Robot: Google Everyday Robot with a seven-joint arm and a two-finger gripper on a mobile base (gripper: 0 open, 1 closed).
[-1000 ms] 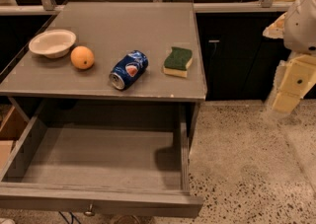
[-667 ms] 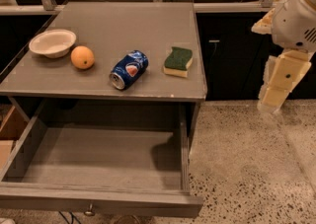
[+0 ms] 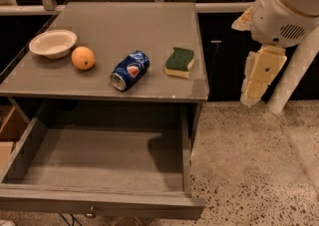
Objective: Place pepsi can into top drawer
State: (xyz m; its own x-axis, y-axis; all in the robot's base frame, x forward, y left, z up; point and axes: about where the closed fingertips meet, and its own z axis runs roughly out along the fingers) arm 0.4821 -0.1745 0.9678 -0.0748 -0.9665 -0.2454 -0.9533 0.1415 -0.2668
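The pepsi can (image 3: pixel 130 70) is blue with a red-white logo. It lies on its side near the front edge of the grey tabletop (image 3: pixel 124 26), between the orange and the sponge. The top drawer (image 3: pixel 99 202) below is pulled wide open, its grey inside bare, with a small metal knob (image 3: pixel 90 214) on its front panel. My gripper (image 3: pixel 256 81) hangs off the right side of the table, above the floor, well to the right of the can and holding nothing.
A white bowl (image 3: pixel 53 43) and an orange (image 3: pixel 82 57) sit at the table's left. A green and yellow sponge (image 3: pixel 180 62) lies right of the can. A cardboard box (image 3: pixel 10 133) stands at the left. Speckled floor (image 3: pixel 249 170) lies to the right.
My arm and gripper have moved left, closer to the table's right side. The can and the other things have not moved.
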